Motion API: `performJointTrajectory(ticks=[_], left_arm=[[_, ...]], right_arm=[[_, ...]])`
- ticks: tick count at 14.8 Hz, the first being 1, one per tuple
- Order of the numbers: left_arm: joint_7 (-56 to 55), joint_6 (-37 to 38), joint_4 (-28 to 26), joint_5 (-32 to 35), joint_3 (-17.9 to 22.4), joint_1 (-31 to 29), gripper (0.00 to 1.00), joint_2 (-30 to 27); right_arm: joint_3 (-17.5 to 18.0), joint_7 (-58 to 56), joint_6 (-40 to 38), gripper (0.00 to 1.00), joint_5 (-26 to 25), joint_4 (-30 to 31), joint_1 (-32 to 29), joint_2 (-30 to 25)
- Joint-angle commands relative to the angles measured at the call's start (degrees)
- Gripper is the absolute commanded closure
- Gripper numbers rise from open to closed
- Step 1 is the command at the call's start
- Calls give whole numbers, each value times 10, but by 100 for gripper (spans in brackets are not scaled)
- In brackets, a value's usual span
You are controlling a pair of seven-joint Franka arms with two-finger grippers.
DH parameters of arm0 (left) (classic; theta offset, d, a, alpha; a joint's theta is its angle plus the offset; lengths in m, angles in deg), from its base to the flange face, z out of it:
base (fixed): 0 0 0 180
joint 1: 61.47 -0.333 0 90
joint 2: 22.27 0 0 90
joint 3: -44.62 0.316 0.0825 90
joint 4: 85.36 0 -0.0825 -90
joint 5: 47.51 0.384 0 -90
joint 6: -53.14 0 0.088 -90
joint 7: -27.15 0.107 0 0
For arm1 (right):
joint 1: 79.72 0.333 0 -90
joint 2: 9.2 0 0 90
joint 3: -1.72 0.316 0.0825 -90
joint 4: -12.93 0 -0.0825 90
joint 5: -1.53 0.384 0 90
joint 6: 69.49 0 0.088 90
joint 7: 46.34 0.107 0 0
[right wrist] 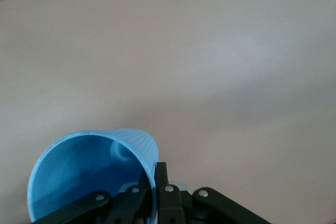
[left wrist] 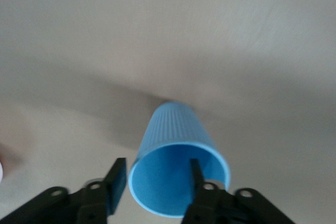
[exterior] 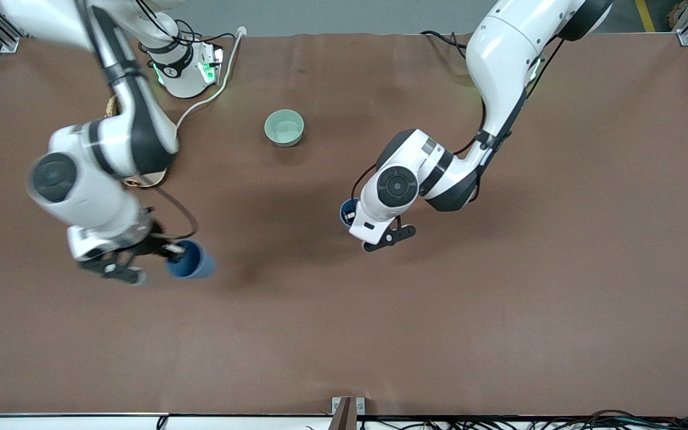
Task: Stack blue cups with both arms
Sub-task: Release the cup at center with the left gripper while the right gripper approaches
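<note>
Carrying step: left end effector (left wrist: 157,179) releasing one blue cup (left wrist: 176,163), right end effector (right wrist: 152,192) clamping the other blue cup (right wrist: 89,174) toward nine o'clock; next, aligning for nesting.

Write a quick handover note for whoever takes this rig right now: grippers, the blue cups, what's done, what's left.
Left gripper: opening at the rim of one ribbed blue plastic cup, near the table's middle.
Right gripper: shut on the rim of the other blue cup, tilted, toward the right arm's end.
The pale green bowl sits apart.
Done: one cup released, the other gripped.
Left: nest one cup inside the other.
</note>
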Motion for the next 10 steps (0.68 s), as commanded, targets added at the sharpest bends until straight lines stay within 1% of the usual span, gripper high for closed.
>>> performJointTrajectory(ticks=[1,3,5,7,8,9,10], left_arm=[[17,29,-8,3,6,-56,0,-87],[64,66,-8,9,6,-104,0,-137],[76,102,-8,24,8,-143,0,-177],[89,139,-8,88,3,-180,0,-218],[129,166,-9,122,2,-194,0,-242],[173,182,-8,138,6,-205,0,-262],[209,189,-8,138,6,-224,0,-282]], right_arm=[[-8,67,-4,97,-14,-3,67,-10],[-8,109,-16,97,-14,-18,107,-9],[-8,167,-16,97,-14,-24,157,-6],[-9,206,-15,97,-15,-36,196,-4],[-9,216,-16,97,-14,-47,206,3],[-9,224,-16,97,-14,-54,220,13],[-9,233,-15,97,-15,-59,233,22]])
